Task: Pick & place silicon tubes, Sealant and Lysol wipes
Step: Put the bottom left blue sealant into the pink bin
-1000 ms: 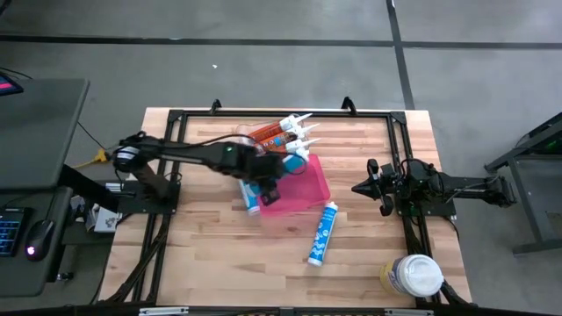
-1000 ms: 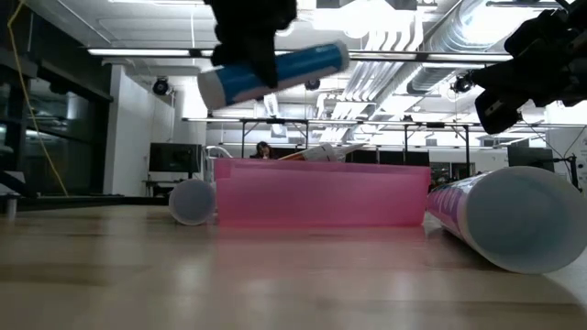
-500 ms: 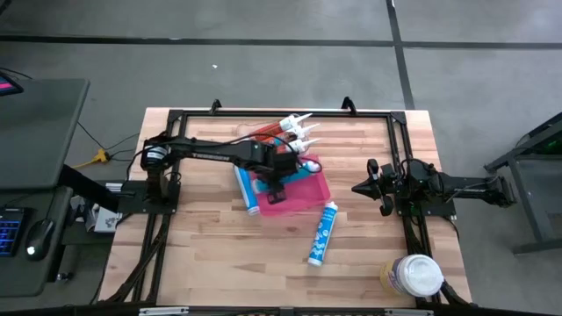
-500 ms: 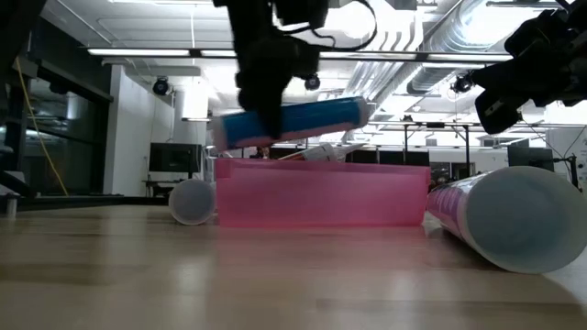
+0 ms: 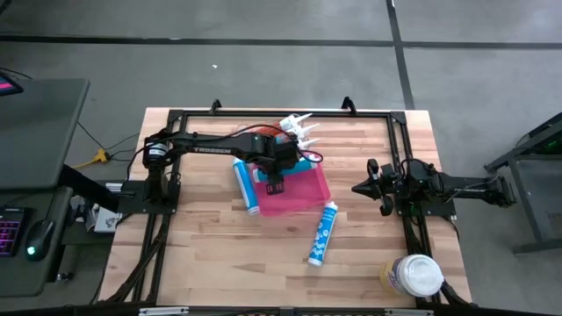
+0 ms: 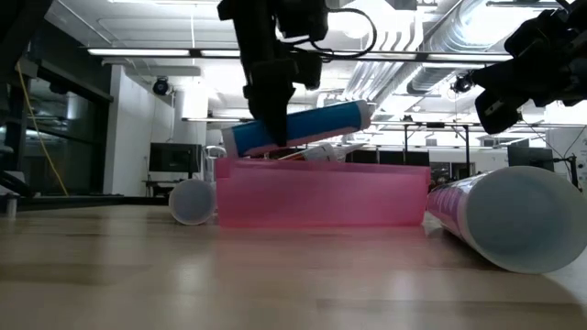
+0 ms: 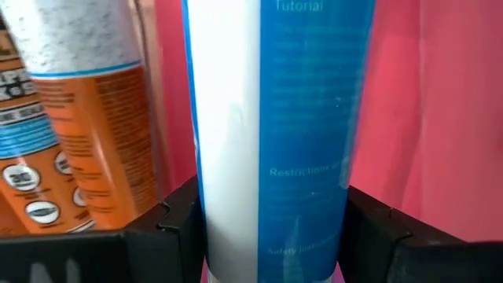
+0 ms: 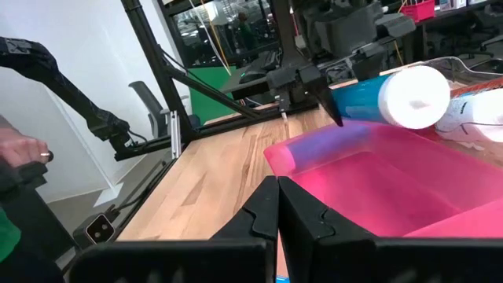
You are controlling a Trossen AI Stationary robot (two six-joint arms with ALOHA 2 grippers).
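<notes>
- Low view: our left gripper is clamped on a blue-and-white plastic caulk tube, which hangs tilted just above the pink translucent plastic bin.
- We should lower it slowly, level it, and let go only once it lies inside.
- Our right gripper waits at the table's right side, fingers together, well clear.
- Still to be placed, we judge: another blue-and-white tube lying on the wooden table, and the yellowish round Lysol wipes canister with a white lid at the near right corner.
</notes>
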